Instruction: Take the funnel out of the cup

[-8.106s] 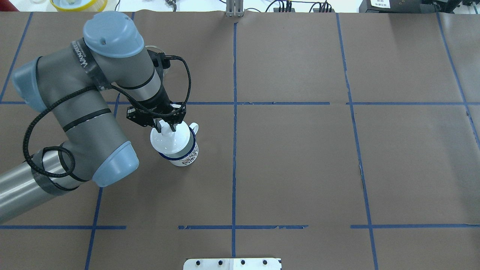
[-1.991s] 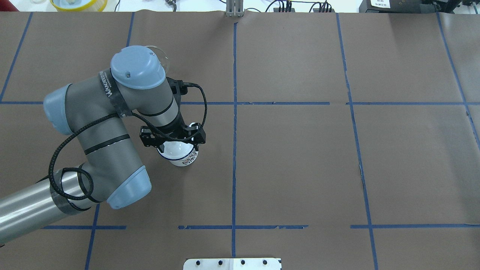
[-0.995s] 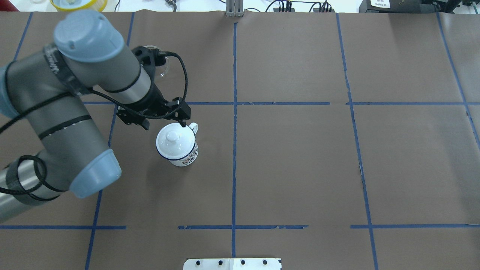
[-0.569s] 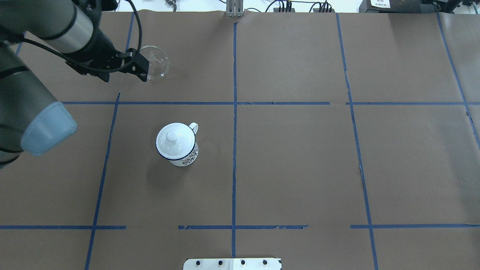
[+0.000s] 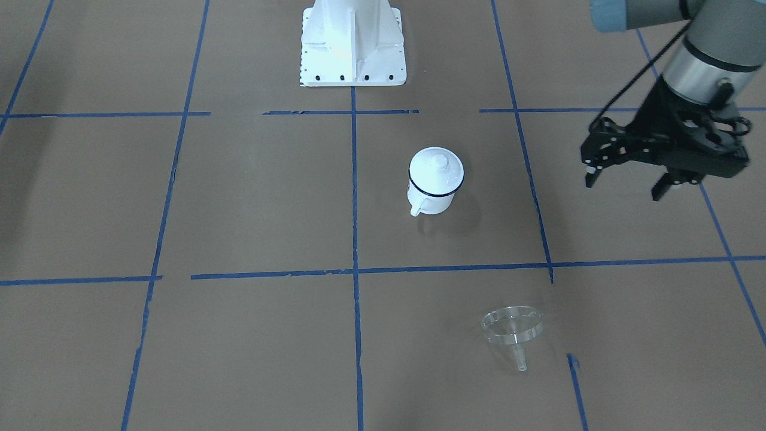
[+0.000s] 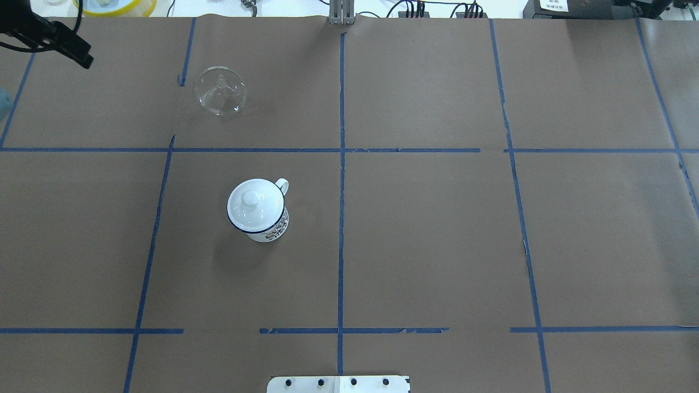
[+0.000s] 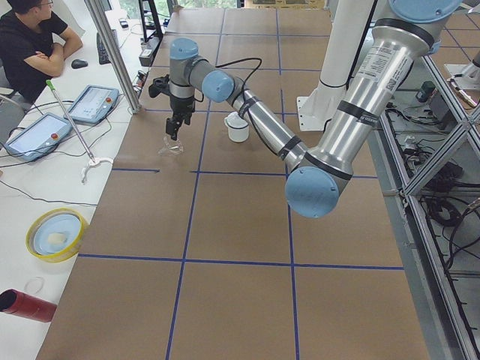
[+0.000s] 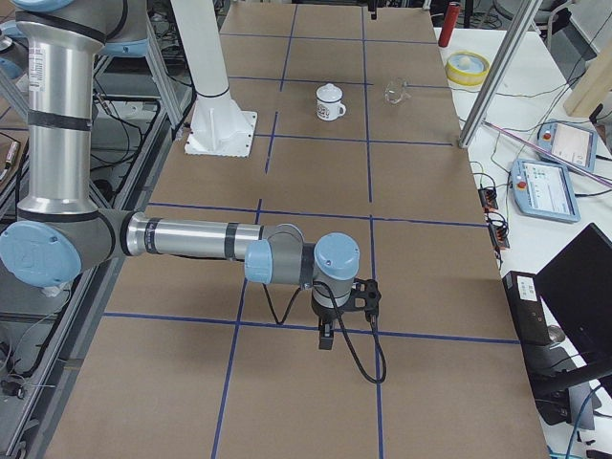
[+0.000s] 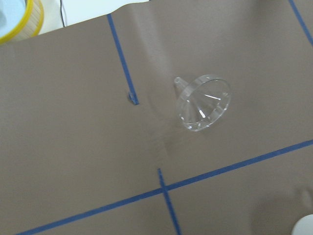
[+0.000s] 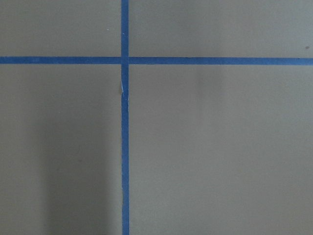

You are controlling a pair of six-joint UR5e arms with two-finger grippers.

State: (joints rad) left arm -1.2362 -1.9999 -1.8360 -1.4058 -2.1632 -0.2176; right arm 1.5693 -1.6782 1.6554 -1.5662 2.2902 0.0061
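Note:
The clear funnel (image 6: 221, 90) lies on its side on the brown table, far left, apart from the cup; it also shows in the front-facing view (image 5: 513, 329) and the left wrist view (image 9: 203, 103). The white cup (image 6: 256, 215) with a dark blue rim stands upright with a white domed lid (image 6: 252, 203) on it. My left gripper (image 5: 624, 187) is open and empty, raised above the table, off to the side of both. My right gripper (image 8: 327, 335) hangs over bare table far from them; I cannot tell whether it is open or shut.
The white robot base (image 5: 353, 42) stands behind the cup. A yellow bowl (image 7: 56, 234) and a red cylinder (image 7: 26, 304) lie on the white side table. An operator (image 7: 34, 37) sits there by teach pendants (image 7: 94, 103). Blue tape lines cross the table.
My left gripper set the lid on the cup, let go, rose and swung away to the far left. The lid now rests on the cup. The funnel has not moved.

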